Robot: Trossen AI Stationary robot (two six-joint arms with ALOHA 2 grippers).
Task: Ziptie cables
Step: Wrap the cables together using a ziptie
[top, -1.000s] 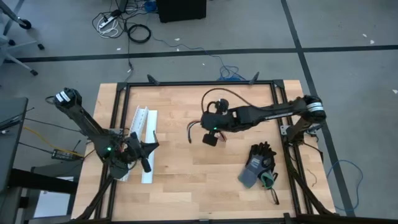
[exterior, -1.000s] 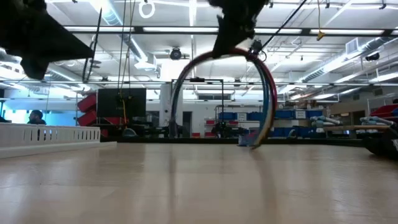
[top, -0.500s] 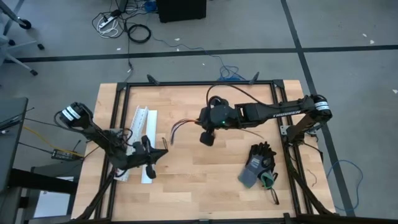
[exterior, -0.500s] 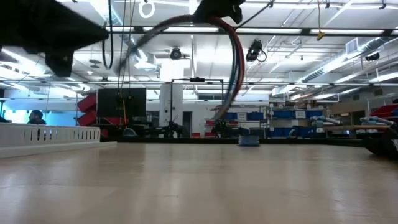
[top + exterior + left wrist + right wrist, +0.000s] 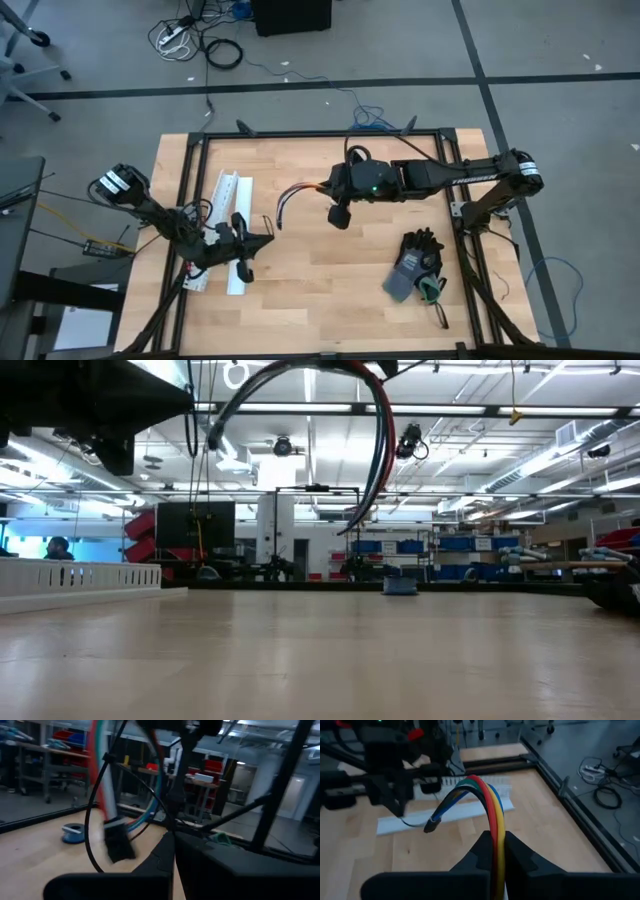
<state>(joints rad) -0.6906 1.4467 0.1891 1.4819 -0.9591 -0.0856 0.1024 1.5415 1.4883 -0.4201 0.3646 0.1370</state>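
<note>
Right gripper point(image 5: 494, 851) was clamped on the cables point(image 5: 479, 800), holding the bundle above mid-table, its free end arching toward the left arm. Left gripper point(image 5: 262, 240), jaws closed, sat beside the white slotted channel point(image 5: 228, 196). A glove point(image 5: 412, 262) lay near the table's right edge.

The cables point(image 5: 487, 802), a bundle of red, yellow, green and blue wires, rise from between the closed jaws of the right gripper point(image 5: 492, 842), arch over and droop forward to a free end with dark tips. Held clear above the table, the bundle curves toward the left gripper point(image 5: 262, 238).
</note>
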